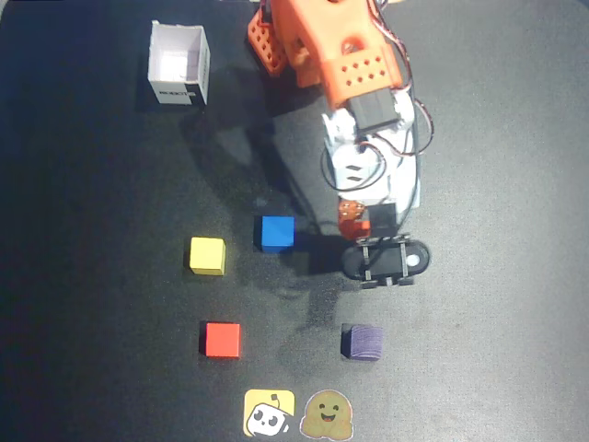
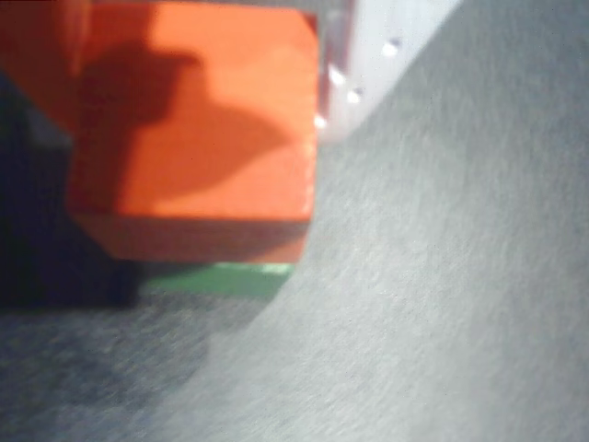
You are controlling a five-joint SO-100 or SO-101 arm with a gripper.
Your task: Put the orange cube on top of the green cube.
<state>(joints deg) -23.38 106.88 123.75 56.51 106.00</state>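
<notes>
The orange cube (image 2: 198, 138) fills the upper left of my wrist view, sitting between my jaws with a white finger (image 2: 368, 64) against its right side; my jaws are closed on it, only as wide as the cube itself. Just below its lower edge a thin strip of the green cube (image 2: 221, 279) shows, so the orange one sits right over it, though I cannot tell whether the two touch. In the overhead view my gripper (image 1: 354, 216) hides both cubes under the arm, to the right of the blue cube (image 1: 274, 233). Bare black mat (image 1: 497, 350) lies open to my right. The yellow cube (image 1: 207, 255) lies further left, the red cube (image 1: 222, 339) and purple cube (image 1: 362, 342) toward the bottom edge. A white box (image 1: 179, 63) stands at upper left, open on top, nothing visible inside.
</notes>
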